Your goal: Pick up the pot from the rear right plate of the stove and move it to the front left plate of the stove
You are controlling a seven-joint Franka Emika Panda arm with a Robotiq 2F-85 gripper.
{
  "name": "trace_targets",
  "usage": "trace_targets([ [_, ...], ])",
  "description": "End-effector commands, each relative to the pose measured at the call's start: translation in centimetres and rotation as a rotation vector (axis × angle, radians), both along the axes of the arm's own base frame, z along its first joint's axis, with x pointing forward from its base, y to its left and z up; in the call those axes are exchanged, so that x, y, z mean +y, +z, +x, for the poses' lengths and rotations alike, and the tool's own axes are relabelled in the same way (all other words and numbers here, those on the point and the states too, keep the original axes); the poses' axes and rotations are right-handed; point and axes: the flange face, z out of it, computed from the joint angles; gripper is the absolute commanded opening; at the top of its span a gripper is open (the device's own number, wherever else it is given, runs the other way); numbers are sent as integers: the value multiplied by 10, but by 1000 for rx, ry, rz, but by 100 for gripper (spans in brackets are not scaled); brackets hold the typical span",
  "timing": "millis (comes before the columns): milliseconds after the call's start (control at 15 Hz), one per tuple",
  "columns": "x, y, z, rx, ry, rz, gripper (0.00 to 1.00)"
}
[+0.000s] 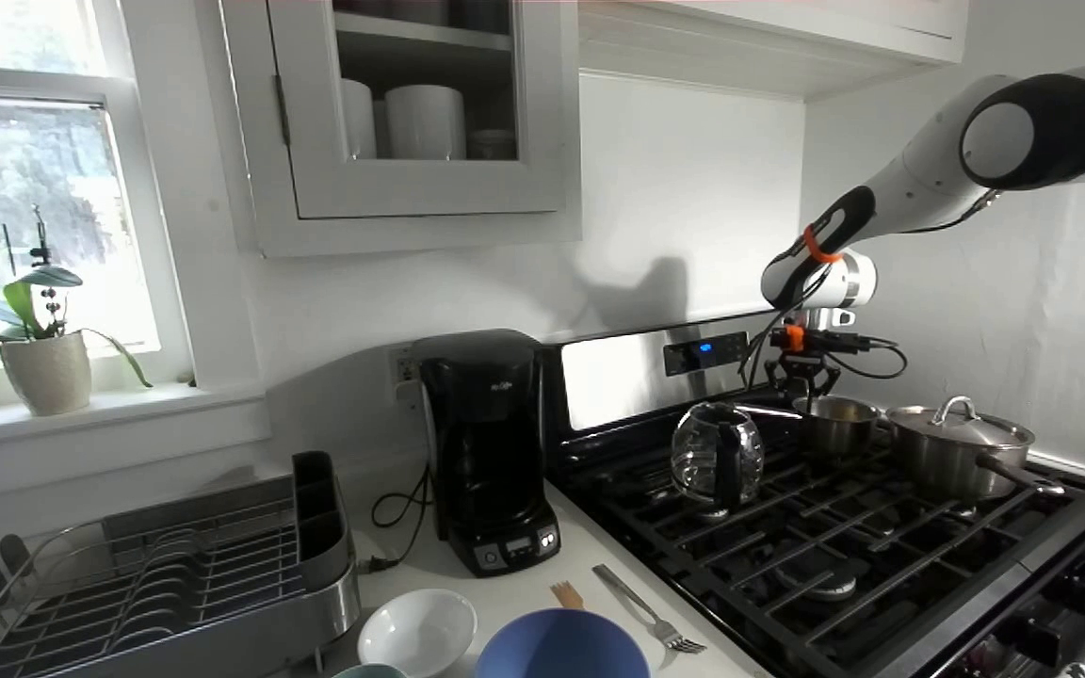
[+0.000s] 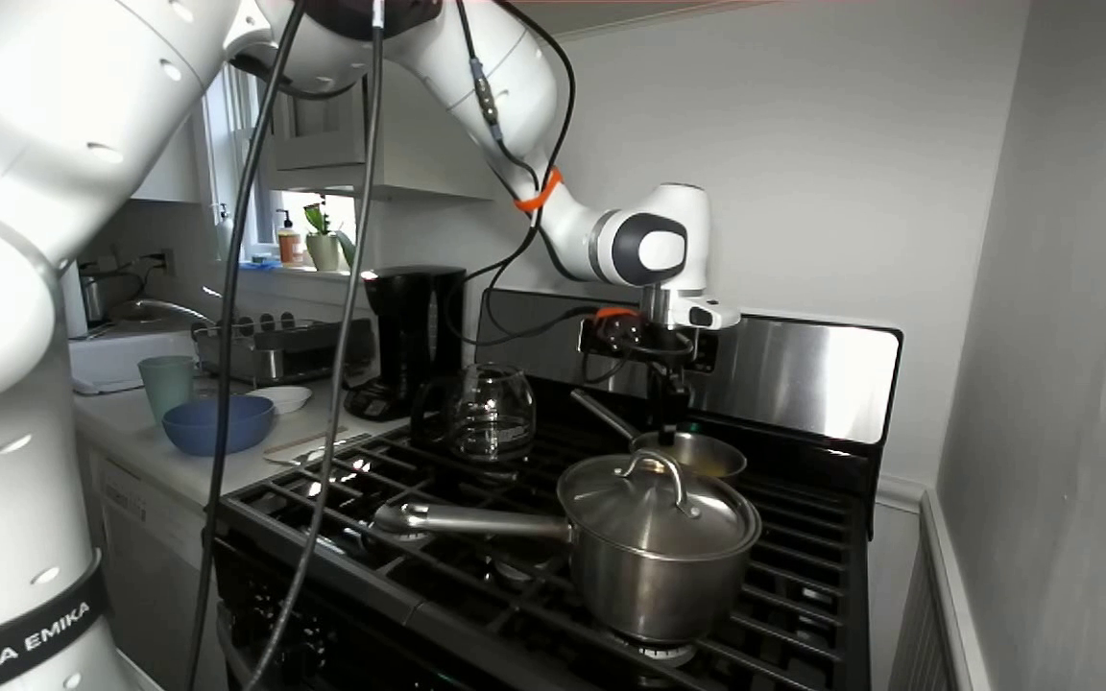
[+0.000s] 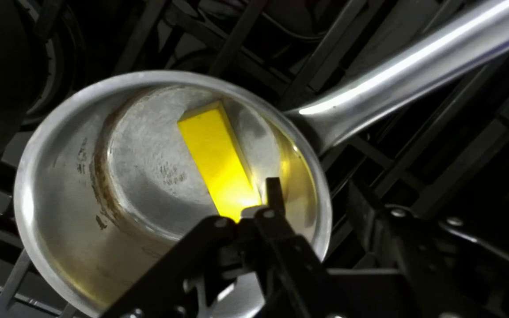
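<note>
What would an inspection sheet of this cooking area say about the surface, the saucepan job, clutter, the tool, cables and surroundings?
Surface: black-grated steel stove, with a white counter alongside.
Job's things: saucepan at the stove's rear, no lid on it, yellow block inside.
Clutter: glass carafe and lidded steel pot on the stove; blue bowl, white bowl and fork on the counter.
Tool: open, straddling the saucepan's rim in the wrist view, not yet gripping.
Cables: black cables hang by the arm; more loop near the tool.
Surroundings: coffee maker on the counter, potted plant on the windowsill.
</note>
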Motion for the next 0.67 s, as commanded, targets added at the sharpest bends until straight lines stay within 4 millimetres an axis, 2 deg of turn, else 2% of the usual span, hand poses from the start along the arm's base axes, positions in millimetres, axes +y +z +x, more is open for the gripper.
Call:
trace_targets([
  [0,-9,-6,6,-23,-5,14,38],
  [67,-10,-8,5,-23,-6,15,14],
  [200,-10,-8,5,-24,-5,12,11],
  [267,-10,-6,5,-28,-3,9,5],
  [400,-8,0,5,-34,0,4,0],
  [600,-5,14,2,-35,6,-1,3],
])
